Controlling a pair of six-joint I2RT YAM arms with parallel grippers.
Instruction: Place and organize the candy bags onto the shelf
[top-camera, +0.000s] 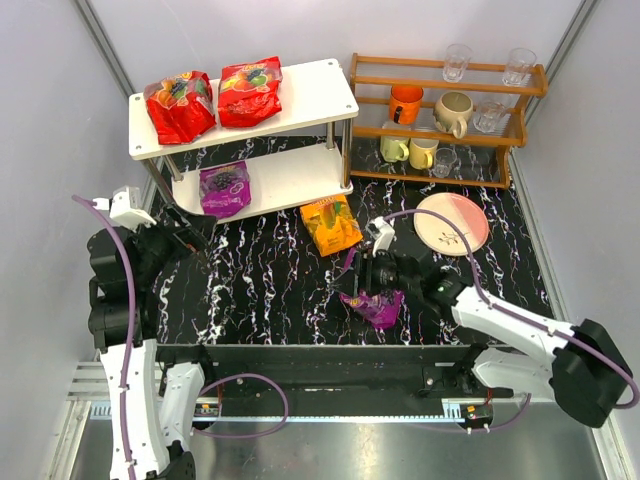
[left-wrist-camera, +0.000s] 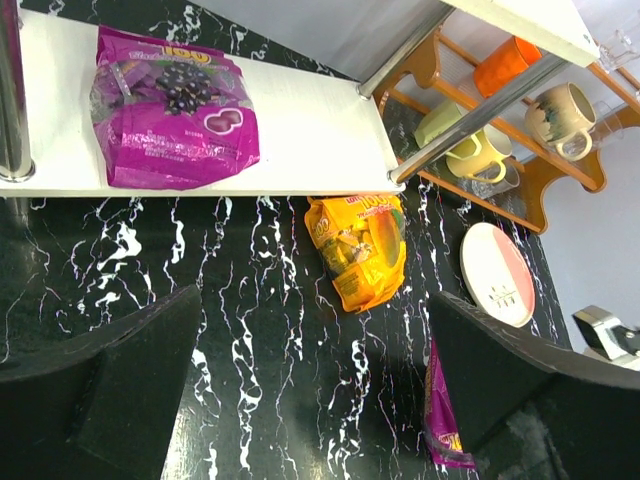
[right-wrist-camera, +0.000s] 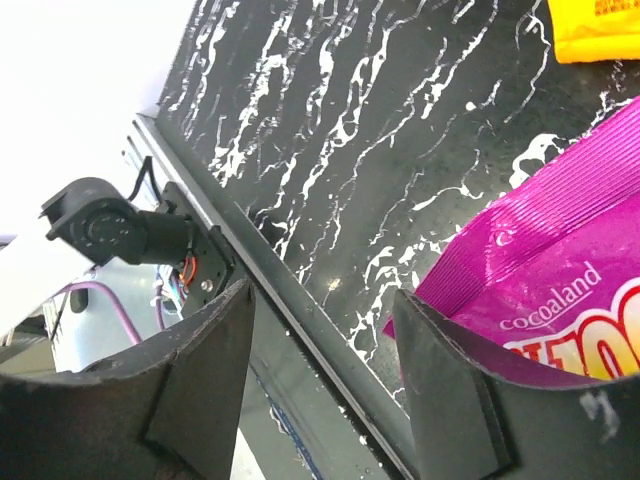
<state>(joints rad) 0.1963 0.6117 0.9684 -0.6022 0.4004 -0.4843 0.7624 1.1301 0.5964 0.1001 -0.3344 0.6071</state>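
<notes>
Black marbled table (top-camera: 270, 290) is holding two loose bags: orange bag (top-camera: 331, 224) at centre, purple bag (top-camera: 380, 308) at five o'clock; the shelf (top-camera: 315, 85) at eleven o'clock is carrying three. Right gripper (right-wrist-camera: 320, 300) is hovering unclenched, perhaps brushing the purple bag; left gripper (left-wrist-camera: 315, 320) is gaping empty.

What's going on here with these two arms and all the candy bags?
Two robot arms are stocking a white shelf with candy. Two red bags lie on its top board and a purple bag on the lower one. An orange-yellow bag lies on the table beside the shelf. The right gripper is at the second purple bag, jaws apart, the bag beside one finger, not between them. The left gripper hangs open and empty.
</notes>
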